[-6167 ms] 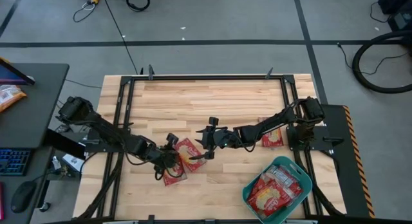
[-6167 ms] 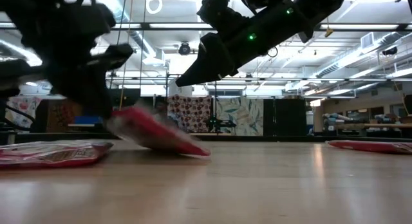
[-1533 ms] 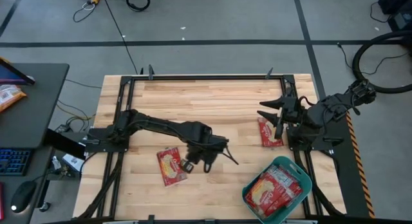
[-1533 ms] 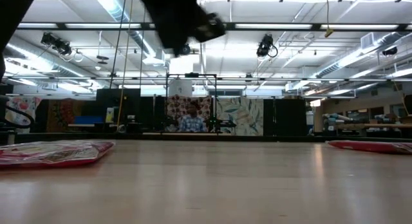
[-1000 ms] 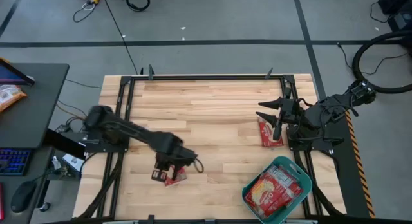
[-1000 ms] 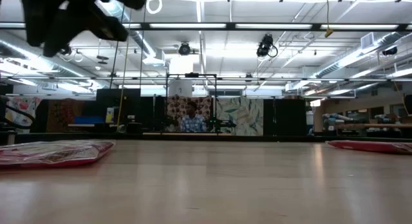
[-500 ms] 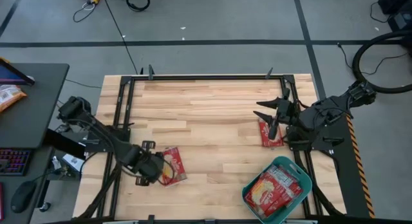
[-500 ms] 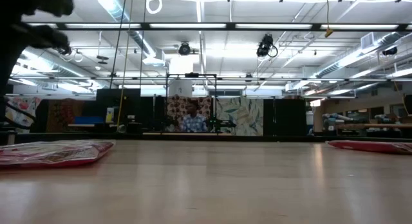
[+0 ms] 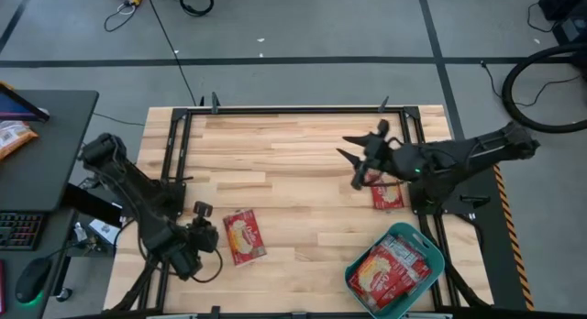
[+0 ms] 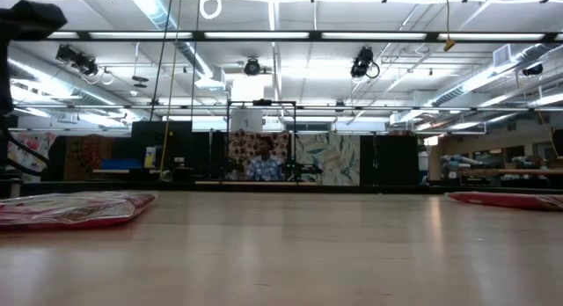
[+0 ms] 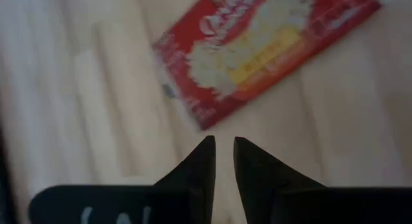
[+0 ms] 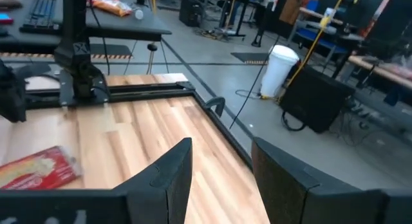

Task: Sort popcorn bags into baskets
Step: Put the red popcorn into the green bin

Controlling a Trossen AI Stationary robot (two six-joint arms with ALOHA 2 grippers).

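Popcorn bag (image 9: 243,236) lies flat on the table (image 9: 293,145).
Left gripper (image 9: 204,229) beside it is almost closed, holding nothing; right gripper (image 9: 351,161) is open and empty.

The left gripper (image 9: 194,235) now sits just beside the lone popcorn bag (image 9: 243,236), back from the table's middle (one bag fewer lies there). The right gripper (image 9: 356,159) reaches less far inward, away from the basket (image 9: 431,259).

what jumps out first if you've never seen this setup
Probably the teal basket at the table's near right corner, piled with red popcorn bags. Next, two bags left on the wood: one beside the left gripper, one under the right arm, whose gripper is open.
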